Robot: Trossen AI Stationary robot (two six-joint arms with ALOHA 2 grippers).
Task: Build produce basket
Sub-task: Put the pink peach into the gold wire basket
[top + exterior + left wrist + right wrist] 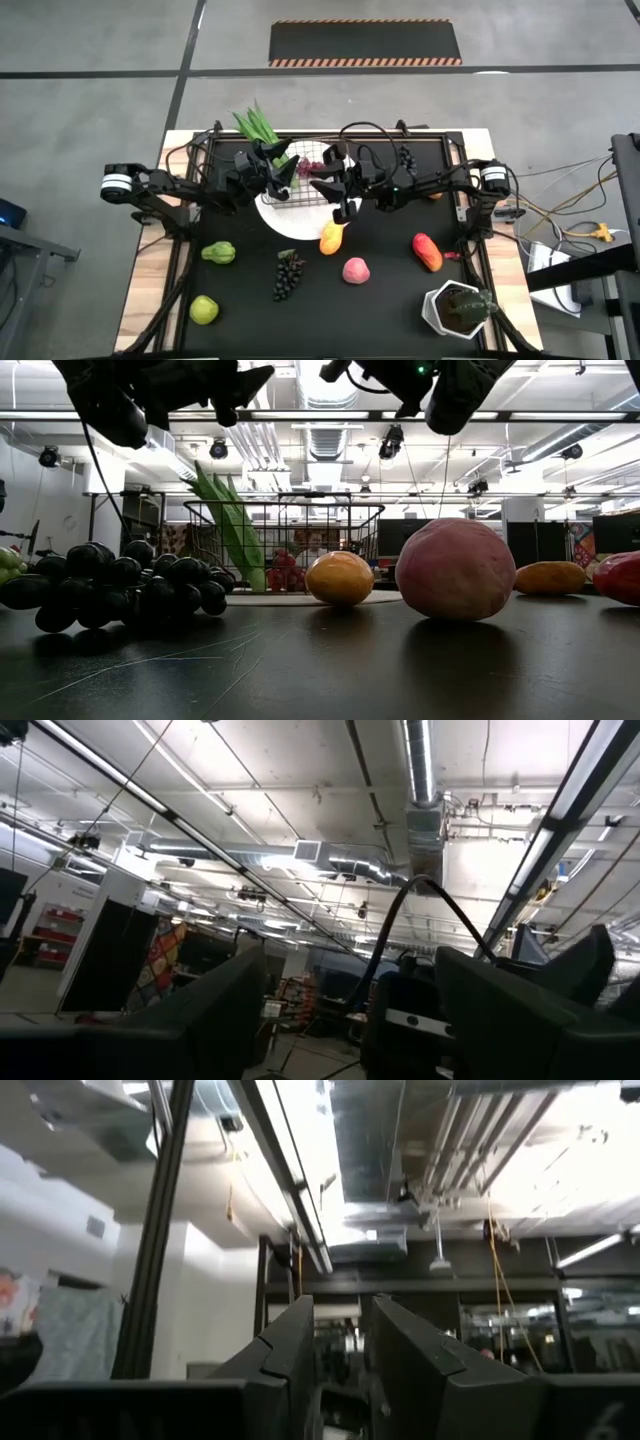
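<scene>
Centre of the high view: black mat (380, 300) covers the table, both arms reaching in from the sides and meeting over the upper middle.

Plate (292, 222) sits just above frame centre, white, with the basket (300, 182) on its upper part. Leafy stalks (258, 124) stick out of the basket's upper-left corner; low view shows them leaning inside the mesh (232, 520), something red (285, 572) low in the basket too.

Left gripper (283, 170) hangs over the basket's left side, fingers (200, 1020) spread, nothing between them. Right gripper (343, 212) is above the plate's right edge, just over the mango (332, 238); fingers (290, 1350) nearly pressed together with a thin gap, nothing visibly pinched.

Rest of the produce is loose on the mat:
- plant in white pot (458, 308), lower right
- dark grapes (288, 274), lower centre
- peach (356, 270), right of the grapes
- red-orange fruit (427, 252), right
- green pepper, left
- apple (204, 309), lower left
- small dark bunch (406, 158), upper right by the right arm
</scene>
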